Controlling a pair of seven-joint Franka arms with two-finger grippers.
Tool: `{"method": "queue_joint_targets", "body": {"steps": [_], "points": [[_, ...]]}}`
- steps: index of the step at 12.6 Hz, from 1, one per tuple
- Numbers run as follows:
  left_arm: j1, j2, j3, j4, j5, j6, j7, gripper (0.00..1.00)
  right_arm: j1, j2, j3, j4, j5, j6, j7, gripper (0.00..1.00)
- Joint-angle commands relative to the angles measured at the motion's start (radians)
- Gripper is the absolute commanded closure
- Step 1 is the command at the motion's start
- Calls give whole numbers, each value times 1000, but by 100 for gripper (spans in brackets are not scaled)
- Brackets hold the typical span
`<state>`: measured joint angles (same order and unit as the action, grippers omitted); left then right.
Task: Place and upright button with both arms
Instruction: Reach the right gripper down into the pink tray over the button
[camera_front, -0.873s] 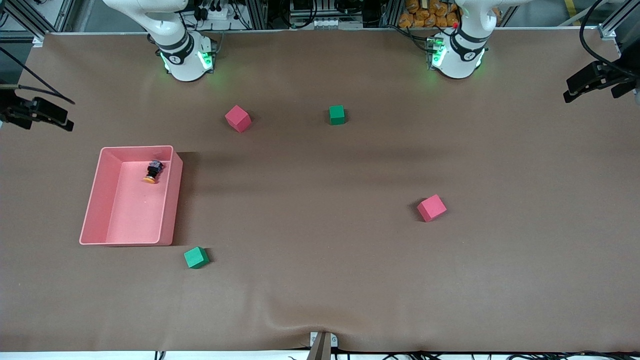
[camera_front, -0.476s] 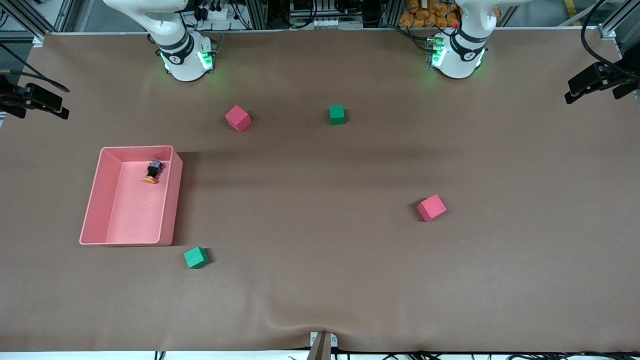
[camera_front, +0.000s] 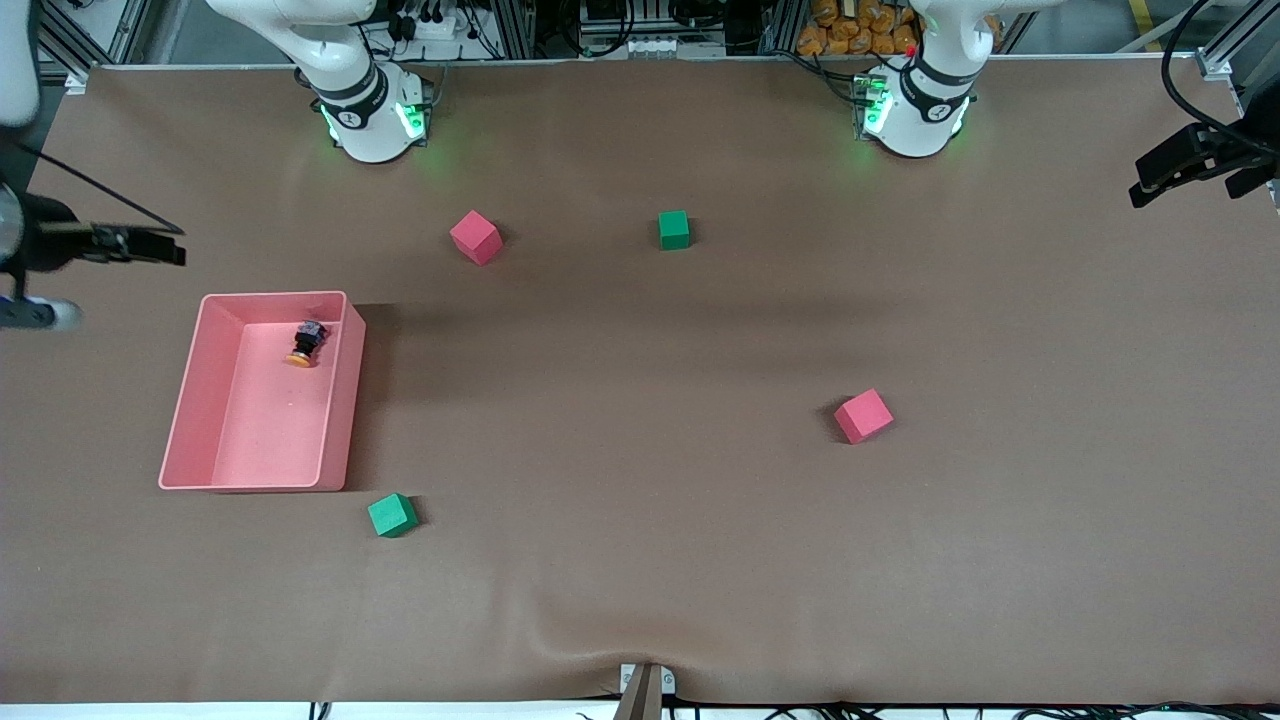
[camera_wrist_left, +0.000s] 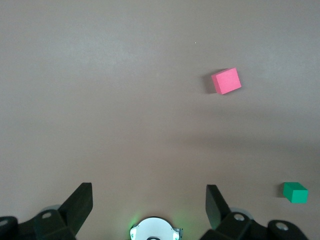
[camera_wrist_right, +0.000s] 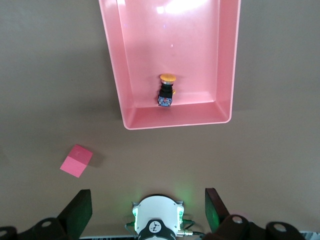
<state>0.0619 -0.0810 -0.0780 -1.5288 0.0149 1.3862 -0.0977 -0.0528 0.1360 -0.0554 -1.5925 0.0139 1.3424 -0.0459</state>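
Here both arms are raised high above the tabletop (camera_front: 640, 600), and in the front view their bases, first links and parts of their grippers show; much of the rest is cut off by the picture's edge.

The right gripper (camera_wrist_right: 148, 212) hangs with its fingers (camera_wrist_right: 80, 207) spread wide and holds nothing. It is over the tabletop near the end wall of the pink tray (camera_front: 340, 400), the wall closest to the right arm's base. The button (camera_wrist_right: 166, 90) lies inside the tray, just beside that wall. It is on its side, the orange cap pointing away from the wall and the black body toward it. Also below this gripper, outside the tray, lies a red cube (camera_wrist_right: 76, 160).

The left gripper (camera_wrist_left: 149, 210) is open too and empty, high over a bare part of the tabletop at the left arm's end. Under it, well apart from the fingers, lie another red cube (camera_wrist_left: 226, 81) and a green cube (camera_wrist_left: 295, 192).

A second green cube (camera_front: 392, 515) lies near the tray's corner closest to the front camera. Nothing stands between the right gripper and the button.

In the front view the right gripper's fingers are blurred at the picture's edge.
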Motion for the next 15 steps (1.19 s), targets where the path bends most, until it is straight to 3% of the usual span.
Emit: {"method": "queue_joint_targets", "body": {"steps": [1,10,15], "points": [[7,6,-6,16,7,-9,12,0,-24,91,9,-7,-19,29,3,0],[12,-5,6,10,4,-10,13,0,-30,68,9,-476,-17,660,-9,0],[18,1,10,16,-1,-1,13,0,-39,74,9,-648,-17,938,-11,0]]}}
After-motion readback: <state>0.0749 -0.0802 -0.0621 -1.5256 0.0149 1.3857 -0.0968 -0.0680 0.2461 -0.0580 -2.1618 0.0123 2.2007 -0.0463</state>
